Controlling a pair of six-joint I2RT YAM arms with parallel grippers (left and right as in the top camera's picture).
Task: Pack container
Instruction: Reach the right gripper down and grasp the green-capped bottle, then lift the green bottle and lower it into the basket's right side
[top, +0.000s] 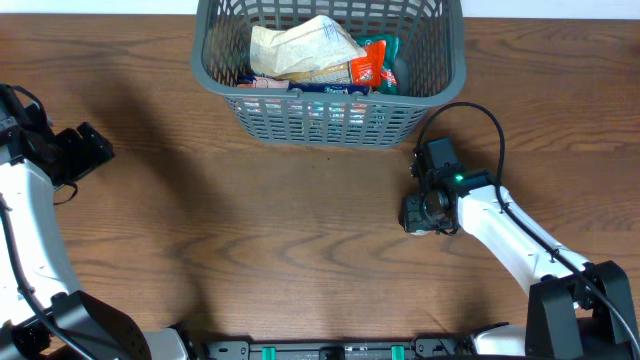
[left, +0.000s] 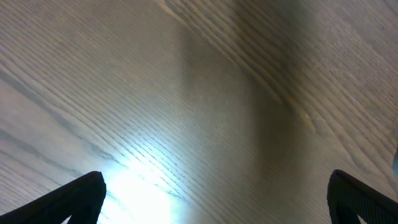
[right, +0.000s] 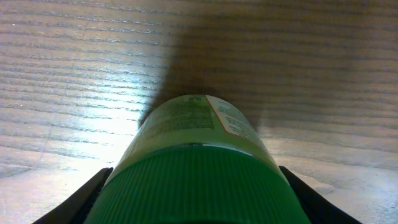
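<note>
the container (top: 212, 70), a big dark grey slotted basket, sat at the far edge of the wooden surface (top: 250, 230), about the middle of the overhead view, and it was already carrying a load. a crinkled beige packet (top: 300, 48) lay across the top of the pile, an orange-red packet (top: 366, 70) sat just beside it on the right, something green (top: 388, 50) showed against the right wall, and a blue strip (top: 320, 88) ran low along the near wall.

over on the right, the right pincer (top: 425, 208) was down on the surface, near the container's front right corner but apart from it. the right wrist view put it close up: the right pincer (right: 194, 173) was clamped on a green-lidded jar (right: 199, 124), one dark finger (right: 84, 198) pressed to each side of the ribbed lid. the jar's pale green label pointed away from the camera, with a white panel of small print on its right shoulder, too small to read. the jar threw a dark shadow on the wood beyond it. whether its base touched the wood could not be told.

the left pincer (top: 85, 150) was well off at the left edge, far from the container. in its own camera the left pincer (left: 217, 194) stood spread wide, a fingertip (left: 87, 196) in each bottom corner and only bare wood grain between them.
</note>
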